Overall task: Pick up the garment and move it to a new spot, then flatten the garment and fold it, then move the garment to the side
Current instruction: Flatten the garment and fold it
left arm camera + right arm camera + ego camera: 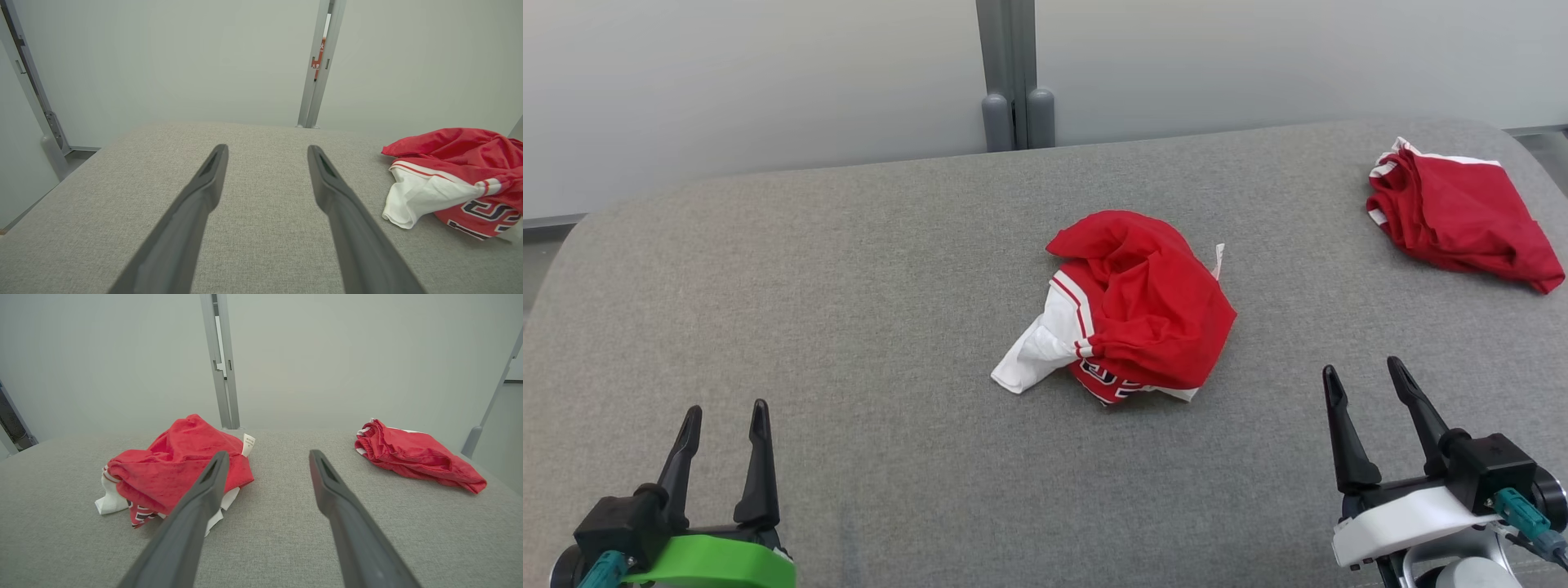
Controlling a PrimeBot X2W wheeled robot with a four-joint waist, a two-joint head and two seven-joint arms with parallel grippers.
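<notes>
A crumpled red and white garment [1131, 306] lies in a heap at the middle of the grey padded table [849, 286]; it has a white sleeve, striped trim and dark lettering. It also lies at the right of the left wrist view [453, 179] and at the left of the right wrist view [175, 469]. My left gripper [725, 419] rests open at the lower left, well short of the garment. My right gripper [1364, 377] stands open at the lower right, to the right of the heap. Nothing sits between either pair of fingers [212, 171] [322, 473].
A second red garment [1462, 214] with white trim lies folded near the table's far right edge, also in the right wrist view [416, 455]. A pale wall with a grey post [1013, 73] stands behind the table. The table's corners are rounded.
</notes>
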